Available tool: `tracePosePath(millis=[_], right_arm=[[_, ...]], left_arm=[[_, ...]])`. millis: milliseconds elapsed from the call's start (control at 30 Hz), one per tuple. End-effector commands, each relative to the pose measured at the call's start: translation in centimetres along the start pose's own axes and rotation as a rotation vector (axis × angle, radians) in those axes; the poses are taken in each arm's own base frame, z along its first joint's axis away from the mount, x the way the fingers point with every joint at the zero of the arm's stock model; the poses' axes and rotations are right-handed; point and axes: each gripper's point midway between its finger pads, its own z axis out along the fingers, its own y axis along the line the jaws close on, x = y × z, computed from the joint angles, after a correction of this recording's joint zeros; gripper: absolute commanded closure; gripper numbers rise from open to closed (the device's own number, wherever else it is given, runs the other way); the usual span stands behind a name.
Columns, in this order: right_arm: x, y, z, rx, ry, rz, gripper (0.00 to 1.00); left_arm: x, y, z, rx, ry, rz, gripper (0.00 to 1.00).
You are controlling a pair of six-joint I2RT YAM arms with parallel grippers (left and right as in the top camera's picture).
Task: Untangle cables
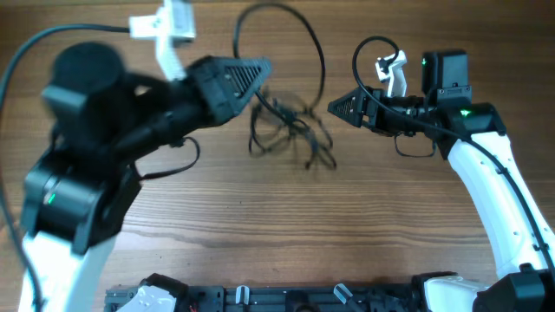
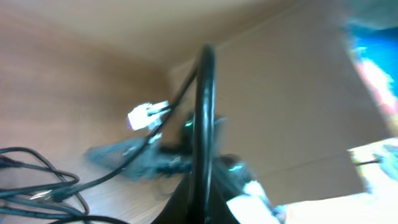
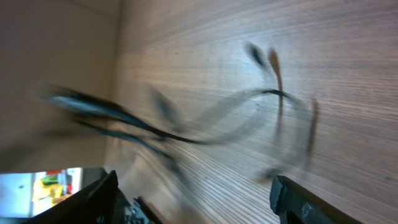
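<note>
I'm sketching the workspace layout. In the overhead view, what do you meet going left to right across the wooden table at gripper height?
left gripper → cables → right gripper

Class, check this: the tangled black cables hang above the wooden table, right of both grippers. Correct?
No. The overhead view shows the tangled black cables hanging above the wooden table between the left gripper and the right gripper, not right of both.
</note>
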Motion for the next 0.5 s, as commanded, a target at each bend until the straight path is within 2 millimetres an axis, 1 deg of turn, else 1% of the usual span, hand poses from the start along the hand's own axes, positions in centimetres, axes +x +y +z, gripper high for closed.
tracePosePath(millis=[0,33,67,133,200,233,267,367,433,467], right_arm=[[-0.1,1.4,-0.3,-0.063,0.002,0.035,0.19],[-0.1,1.4,-0.3,-0.064,0.002,0.037,0.19],[-0.1,1.4,-0.3,-0.063,0.002,0.036,0.19],[0.0,1.4,-0.2,-0.063,0.006,0.033,0.2],[0.1,1.3,-0.1,-0.055,0.007,0.014,0.19],[0.1,1.2,-0.1,-0.048,0.005,0.015,0.19],[0.0,0.9,-0.1,-0.034,0.001,0.017,0.19],[0.3,-0.2,-0.1,0.024,0.003,0.045,0.19],[0.6,-0.8,-0.1,0.057,0.008,0.062,0.19],[0.7,-0.8,-0.1,0.058,0.011,0.065,0.19]], left_arm=[[2.8,5.3,4.9,-0.069,0.23,0.007,0.96],[3.6,5.3,5.9,-0.018,0.301,0.001,0.96],[4.0,5.0,7.1,0.049,0.358,-0.01,0.96],[3.7,4.2,7.7,0.118,0.371,0.014,0.96],[3.0,3.3,7.8,0.154,0.341,0.058,0.96],[2.7,3.3,7.8,0.156,0.333,0.063,0.96],[2.5,3.5,7.7,0.153,0.327,0.061,0.96],[0.8,4.9,7.0,0.119,0.286,0.037,0.96],[-0.6,5.1,6.7,0.121,0.243,0.037,0.96],[-1.5,5.0,6.6,0.125,0.218,0.01,0.96]])
